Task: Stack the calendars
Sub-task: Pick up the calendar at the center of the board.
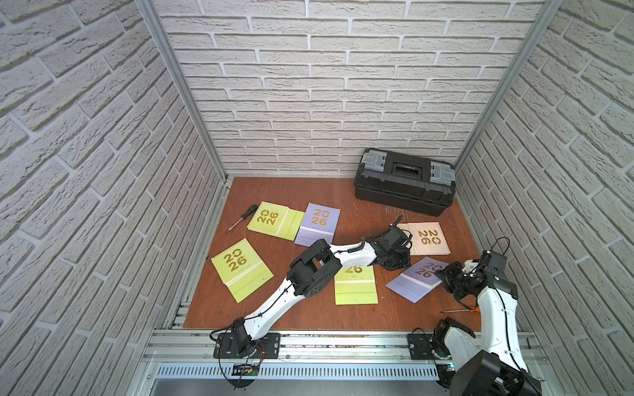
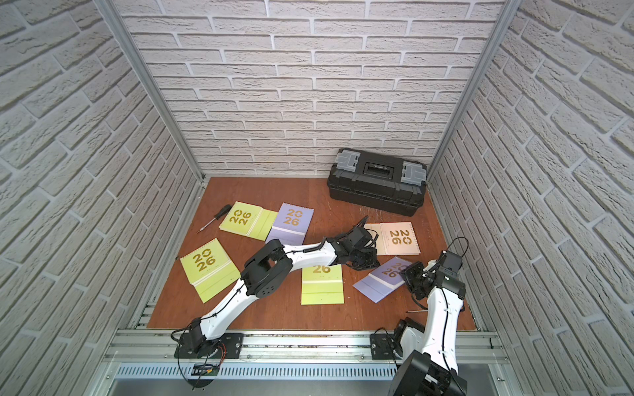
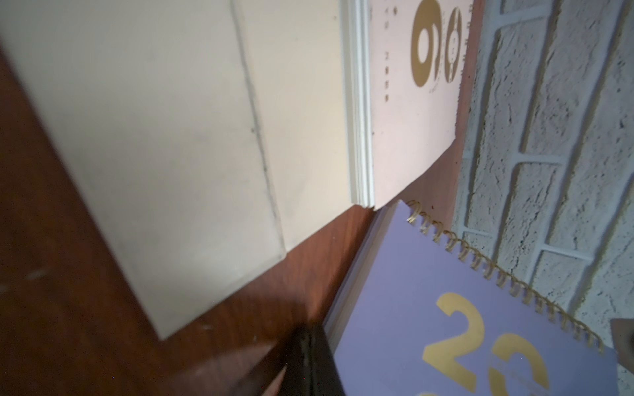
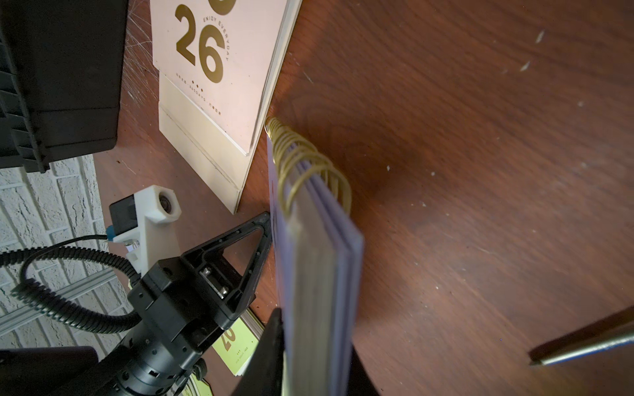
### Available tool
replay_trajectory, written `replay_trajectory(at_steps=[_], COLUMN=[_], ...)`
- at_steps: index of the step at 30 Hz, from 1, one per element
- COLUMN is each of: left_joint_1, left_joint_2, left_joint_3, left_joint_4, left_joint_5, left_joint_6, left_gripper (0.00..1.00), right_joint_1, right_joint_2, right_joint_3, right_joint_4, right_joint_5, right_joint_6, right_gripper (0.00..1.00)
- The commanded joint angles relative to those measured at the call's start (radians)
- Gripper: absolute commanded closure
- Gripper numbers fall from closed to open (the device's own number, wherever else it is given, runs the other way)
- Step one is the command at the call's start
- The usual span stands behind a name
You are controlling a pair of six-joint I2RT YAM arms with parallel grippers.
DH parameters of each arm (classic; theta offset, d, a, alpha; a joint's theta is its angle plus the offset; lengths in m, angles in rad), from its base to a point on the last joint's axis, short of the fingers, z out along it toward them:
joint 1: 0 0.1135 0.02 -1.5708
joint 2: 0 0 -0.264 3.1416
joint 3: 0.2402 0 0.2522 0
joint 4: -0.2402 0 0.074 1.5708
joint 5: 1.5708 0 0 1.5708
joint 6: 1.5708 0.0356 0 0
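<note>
Lavender calendar (image 4: 319, 274) clamped between right gripper (image 4: 310, 353) jaws

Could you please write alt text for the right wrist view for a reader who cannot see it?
The right gripper clamps a lavender calendar seen edge-on, its gold spiral binding pointing away. The left gripper touches the calendar's face; beyond lie a beige calendar and a black toolbox on the wooden table.

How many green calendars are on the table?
3. The front-left green calendar lies nearest the left wall. The back green calendar sits beside the screwdriver. The middle green calendar lies partly under the left arm. None looks fully hidden.
</note>
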Motion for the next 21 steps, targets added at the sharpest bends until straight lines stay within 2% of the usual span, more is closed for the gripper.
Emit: replay_trajectory(at_steps=[1, 6, 10, 16, 21], left_joint_1=[0.009, 0.022, 0.037, 0.057, 0.081], left_joint_2=[-0.031, -0.063, -0.102, -0.173, -0.258], left_joint_3=[-0.007, -0.017, -0.039, -0.047, -0.142], left_joint_4=[-0.072, -0.076, -0.053, -0.107, -0.101], left_joint_5=[-0.003, -0.020, -0.023, -0.068, -0.111], left_joint_6=[0.027, 0.040, 0.035, 0.089, 0.104], left_gripper=[1.00, 1.00, 1.00, 1.00, 1.00], right_joint_1=[0.007, 0.006, 0.009, 0.024, 0.050], right_joint_2=[-0.020, -0.019, -0.037, -0.067, -0.075], right_joint_3=[0.022, 0.035, 0.065, 0.083, 0.125], right_joint_4=[-0.016, -0.030, -0.069, -0.086, -0.061], right_joint_5=[0.010, -0.007, 0.005, -0.017, -0.062], right_joint_6=[-0.017, -0.032, -0.055, -0.061, -0.049], right_gripper=[0.88, 0.97, 0.98, 0.97, 0.97])
